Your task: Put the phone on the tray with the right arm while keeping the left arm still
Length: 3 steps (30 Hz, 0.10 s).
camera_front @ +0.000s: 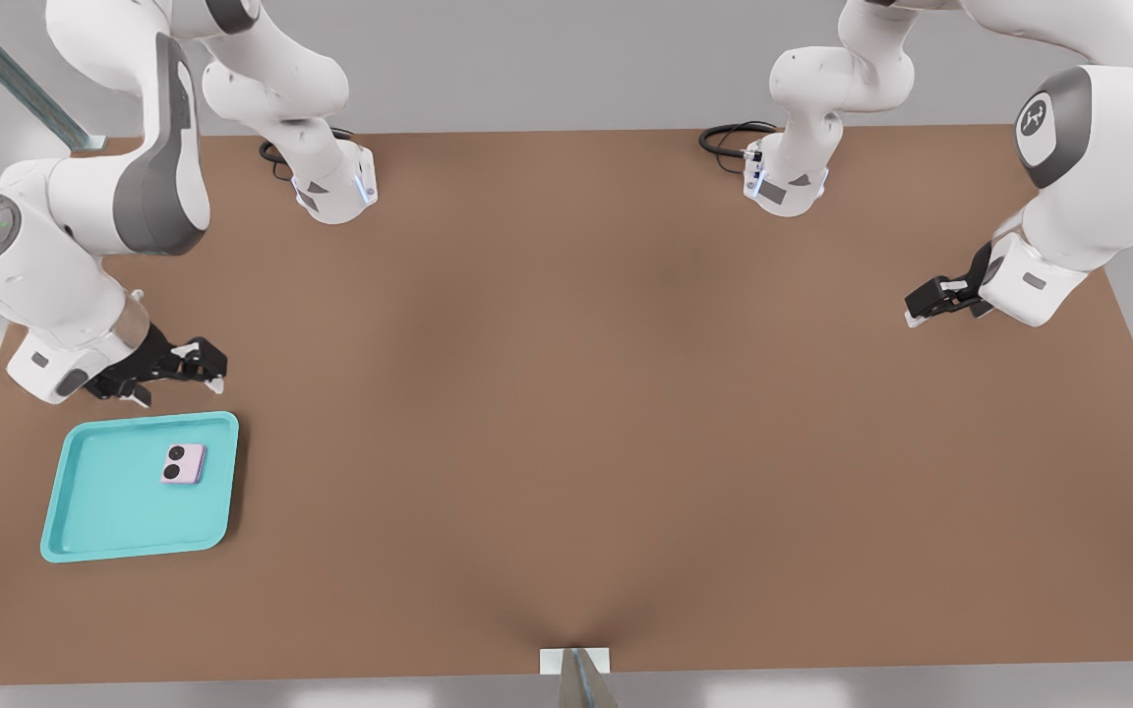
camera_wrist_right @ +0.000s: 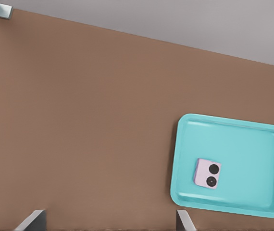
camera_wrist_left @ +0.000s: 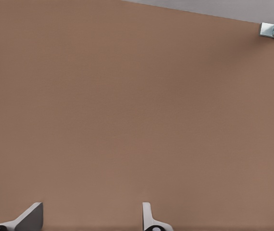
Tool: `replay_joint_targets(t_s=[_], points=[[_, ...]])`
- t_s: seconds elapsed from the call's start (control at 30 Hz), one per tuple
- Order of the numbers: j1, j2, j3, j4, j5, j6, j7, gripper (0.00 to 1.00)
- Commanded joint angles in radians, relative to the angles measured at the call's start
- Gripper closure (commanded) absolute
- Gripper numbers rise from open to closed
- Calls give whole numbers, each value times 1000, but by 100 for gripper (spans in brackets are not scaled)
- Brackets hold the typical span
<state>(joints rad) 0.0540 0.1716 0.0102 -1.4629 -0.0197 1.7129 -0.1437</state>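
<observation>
- Phone [camera_front: 183, 463], pale pink and nearly square, lies flat inside the tray [camera_front: 85, 511] with its two round black lenses facing up.
- It sits in the tray's half nearer the arm bases and toward the front view's right, clear of the rim on every side.
- Tray, shallow and turquoise with rounded corners and a raised rim, rests on the brown table [camera_front: 576, 413] near the front view's lower left corner.
- Right arm [camera_front: 75, 246], white with a long grey side panel and a round dotted joint cap, reaches in from the front view's left edge.
- Its black gripper [camera_front: 195, 366] hangs above bare table just beyond the tray's far rim, not touching tray or phone.
- The gripper's two fingers are spread apart and nothing sits between them.
- In the right wrist view both pale fingertips [camera_wrist_right: 33, 219] peek in at the picture's edge with brown table between them.
- That same view shows the tray [camera_wrist_right: 264, 139] off to one side of the fingers, with the phone [camera_wrist_right: 207, 173] lying inside it.
- A coiled black cable [camera_front: 732, 138] lies on the table beside one of the white arm bases at the far edge.
</observation>
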Motion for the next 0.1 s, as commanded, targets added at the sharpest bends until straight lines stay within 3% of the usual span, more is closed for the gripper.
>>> replay_joint_targets(t_s=[0.0,0.07], points=[[7,-14,-3,-19,11,-59,130,0],[6,-14,-3,-30,9,-59,130,0]])
